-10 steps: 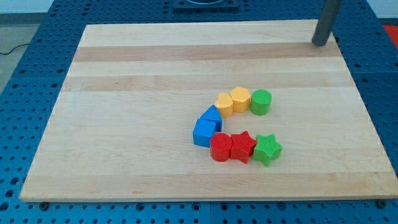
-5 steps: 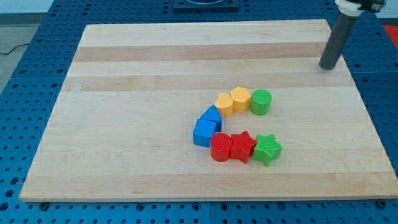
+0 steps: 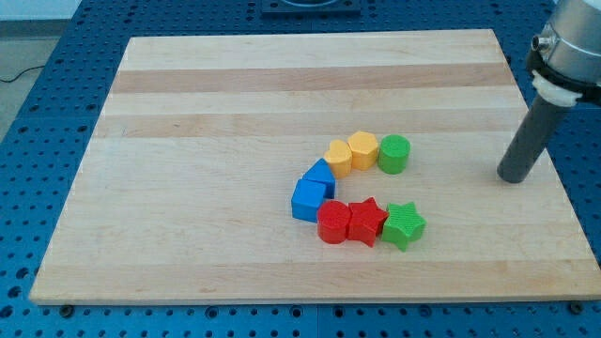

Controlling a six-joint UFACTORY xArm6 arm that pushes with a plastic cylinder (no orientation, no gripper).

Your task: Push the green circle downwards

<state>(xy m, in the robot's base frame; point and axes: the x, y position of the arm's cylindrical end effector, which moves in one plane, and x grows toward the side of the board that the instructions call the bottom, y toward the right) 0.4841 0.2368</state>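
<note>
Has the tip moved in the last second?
Yes. My tip has slid toward the view's bottom along the board's right edge, now level with the unmoved green circle.

Eight blocks: two yellow (image 3: 339,155) (image 3: 363,148), two blue (image 3: 319,175) (image 3: 308,201), two red (image 3: 332,223) (image 3: 366,221), and two green (image 3: 394,154) (image 3: 405,224) make eight.


Eight blocks in all: two yellow blocks (image 3: 363,148), two blue blocks (image 3: 308,201), two red blocks (image 3: 332,223), two green blocks (image 3: 394,154).

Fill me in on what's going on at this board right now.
My tip rests on the wooden board near the view's right edge, well right of the green circle and touching no block. The circle sits at the right end of the yellow pair, above the green star. It has not been pushed yet.
</note>
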